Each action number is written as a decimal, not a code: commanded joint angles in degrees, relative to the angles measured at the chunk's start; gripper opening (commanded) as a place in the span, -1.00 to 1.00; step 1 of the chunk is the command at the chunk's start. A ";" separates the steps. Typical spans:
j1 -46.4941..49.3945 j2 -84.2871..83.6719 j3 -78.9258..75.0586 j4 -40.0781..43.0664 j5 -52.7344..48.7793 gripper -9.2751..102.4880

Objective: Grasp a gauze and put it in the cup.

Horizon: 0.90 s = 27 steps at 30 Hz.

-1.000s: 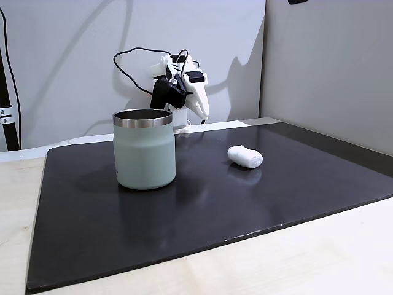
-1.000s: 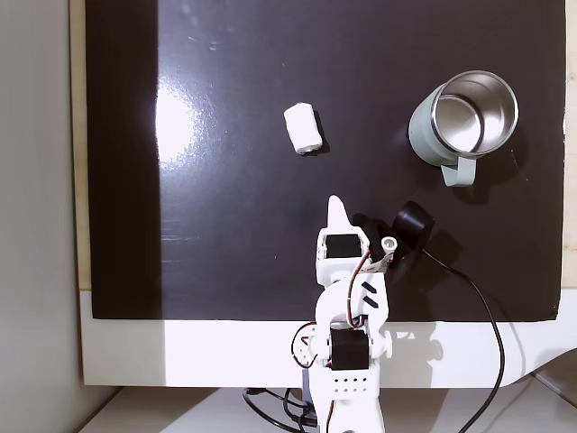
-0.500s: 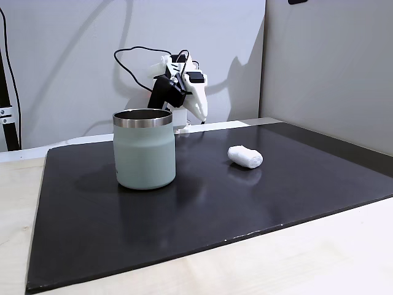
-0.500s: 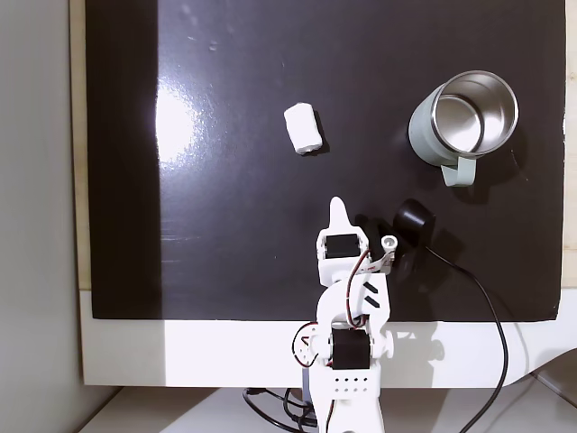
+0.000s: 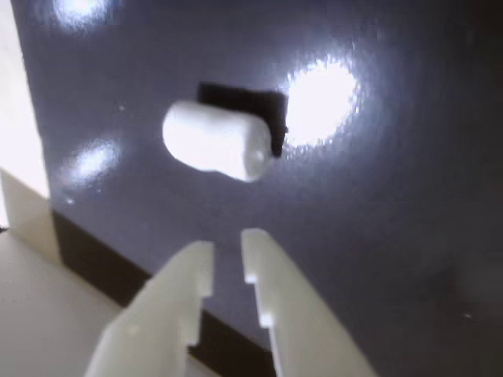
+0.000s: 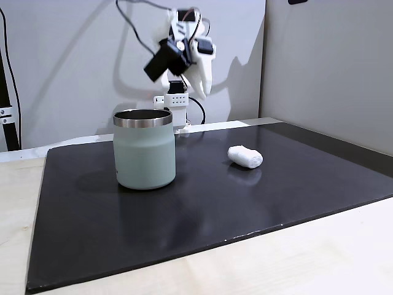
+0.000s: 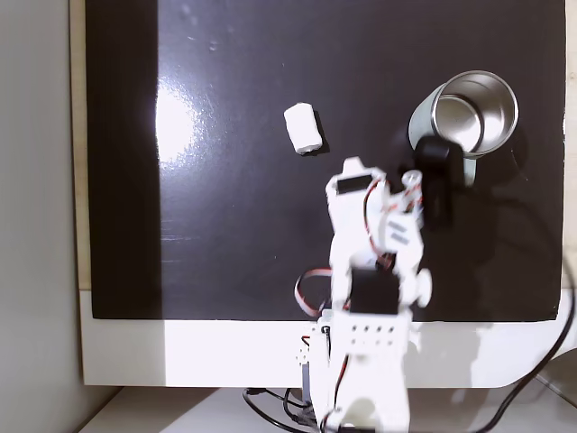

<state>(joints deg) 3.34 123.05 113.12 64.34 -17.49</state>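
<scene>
Lying on its side on the glossy black mat (image 6: 245, 203), the gauze (image 6: 245, 156) is a small white roll, soft and a little lumpy, with rounded ends; in the wrist view the gauze (image 5: 217, 140) shows as a stubby cylinder casting a dark shadow behind it, next to a bright glare spot. From above, the gauze (image 7: 303, 129) sits toward the middle of the mat, well apart from the cup (image 7: 462, 115), which stands upright near the mat's right side in that view. The cup (image 6: 144, 148) is a squat pale mint-green tumbler with a shiny steel rim; its steel inside looks bare, with nothing in it that can be made out. The gripper (image 5: 228, 253) hangs in the air above the mat, short of the gauze and touching nothing, its two white fingers (image 5: 267, 283) held slightly apart with a narrow gap between them. In the side fixed view the gripper (image 6: 203, 91) points down, raised well above the mat behind the cup.
</scene>
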 commanded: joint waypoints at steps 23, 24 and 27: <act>-2.72 -54.32 -61.96 38.41 -46.58 -0.22; -3.34 -55.20 -62.14 38.41 -47.11 -0.22; -4.83 -58.89 -64.69 38.41 -47.55 -0.20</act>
<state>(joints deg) 0.00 65.13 53.44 102.30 -64.34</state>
